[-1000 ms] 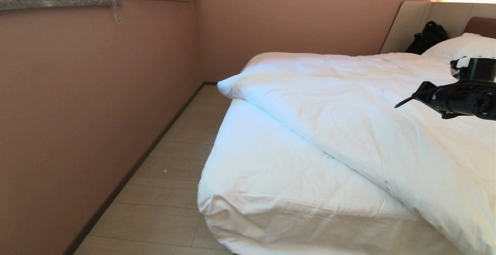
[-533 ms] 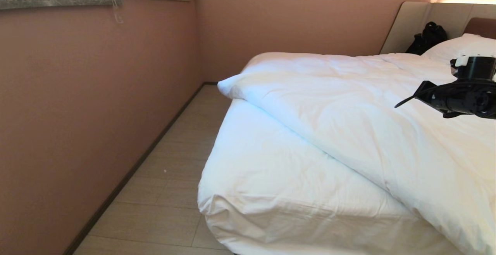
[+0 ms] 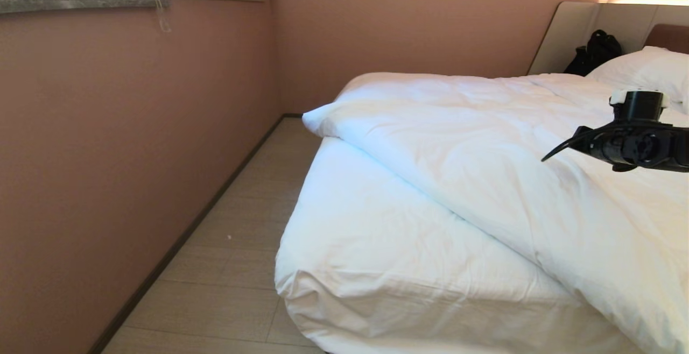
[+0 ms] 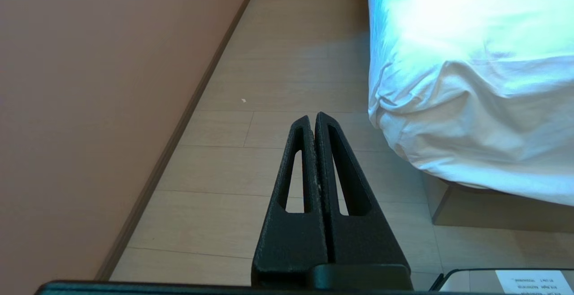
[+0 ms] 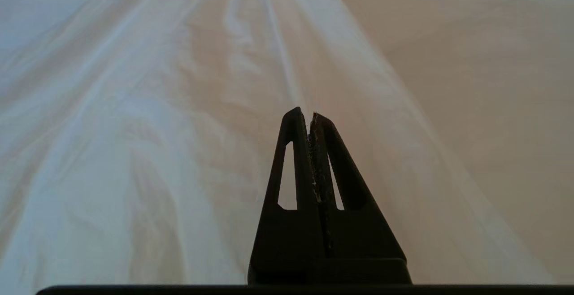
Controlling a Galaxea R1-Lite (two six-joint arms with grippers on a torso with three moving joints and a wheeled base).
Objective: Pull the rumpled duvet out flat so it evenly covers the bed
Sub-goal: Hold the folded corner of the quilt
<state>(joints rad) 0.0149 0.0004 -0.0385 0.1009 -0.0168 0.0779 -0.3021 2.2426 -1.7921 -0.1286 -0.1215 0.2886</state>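
Below and ahead of right gripper: bed, its near corner bare. Directly beneath: rumpled duvet, bunched diagonally, folded edge further ahead. Behind: pillow. Clenched and empty over duvet. Left gripper clenched above floor, beside bed corner.

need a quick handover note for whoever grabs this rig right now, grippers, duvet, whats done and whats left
Right gripper: shut, empty, above the puffy white rumpled duvet.
Left gripper: shut, empty, parked over the pale wood floor beside the bed's foot corner.
Duvet: lies askew, its edge running diagonally; the white-sheeted bed is bare at the near-left corner.
Done: no flattening shows.
Left: grip the duvet edge, pull it over the bare corner, even it out.
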